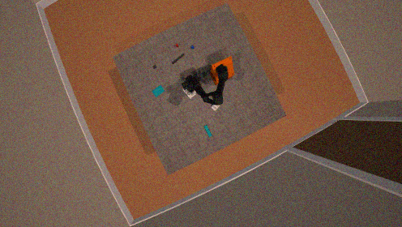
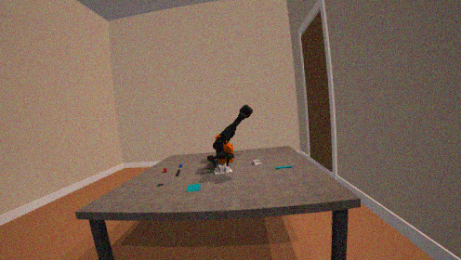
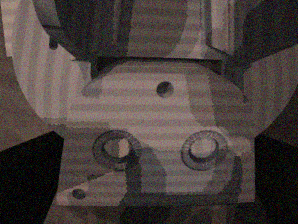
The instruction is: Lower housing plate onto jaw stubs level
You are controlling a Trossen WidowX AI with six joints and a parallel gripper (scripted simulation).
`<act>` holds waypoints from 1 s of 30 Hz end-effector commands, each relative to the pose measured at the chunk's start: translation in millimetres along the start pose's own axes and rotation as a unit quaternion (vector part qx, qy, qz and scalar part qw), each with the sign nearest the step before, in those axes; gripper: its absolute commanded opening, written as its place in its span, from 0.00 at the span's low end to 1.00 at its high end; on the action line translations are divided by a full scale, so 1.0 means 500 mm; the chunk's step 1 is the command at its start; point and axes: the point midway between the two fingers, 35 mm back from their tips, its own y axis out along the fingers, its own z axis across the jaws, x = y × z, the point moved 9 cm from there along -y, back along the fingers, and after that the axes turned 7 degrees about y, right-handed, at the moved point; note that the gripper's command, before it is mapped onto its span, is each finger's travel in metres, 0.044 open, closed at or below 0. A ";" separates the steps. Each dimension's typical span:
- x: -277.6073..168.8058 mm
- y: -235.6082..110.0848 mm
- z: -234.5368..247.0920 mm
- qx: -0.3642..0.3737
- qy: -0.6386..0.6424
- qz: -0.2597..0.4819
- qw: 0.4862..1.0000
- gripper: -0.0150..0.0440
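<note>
The housing plate (image 3: 145,112) is clamped in the gripper (image 1: 189,85) (image 2: 222,162) (image 3: 156,140), its wide body spanning the space between the two dark fingers. It sits over the pale assembly (image 1: 190,94) (image 2: 223,170) on the tabletop (image 1: 243,105) (image 2: 218,200); whether it is fully seated I cannot tell.

In the wrist view two ringed holes lie side by side, a round stub end showing in the left one (image 3: 121,146) and in the right one (image 3: 203,145). This looks like the last of the lowering, or just short of release. Keep the plate level, ease it straight down, and let both stubs enter evenly; if one side rides high, correct the tilt rather than press. Once it is closed, part the fingers equally and rise straight up, so neither finger drags the plate.

Counted outward: one plate, two ringed holes, two smaller plain holes, and two pale curved pieces (image 3: 37,87) (image 3: 272,100) flanking it. Farther off, one small white piece (image 1: 215,107) (image 2: 256,162), two teal pieces, a squarish one (image 1: 158,91) (image 2: 193,188) and a narrow one (image 1: 207,130) (image 2: 283,167), one dark bar (image 1: 178,58) (image 2: 177,173), one small dark block (image 1: 154,66) (image 2: 160,185), one red piece (image 1: 177,45) (image 2: 164,170) and one blue (image 1: 192,47) (image 2: 180,165).
</note>
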 end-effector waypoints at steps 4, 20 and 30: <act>0.000 -0.009 0.000 0.001 0.001 0.000 1.000 0.85; 0.000 -0.003 0.001 0.001 0.001 0.001 1.000 0.85; 0.000 0.002 0.001 0.001 0.001 0.001 1.000 0.85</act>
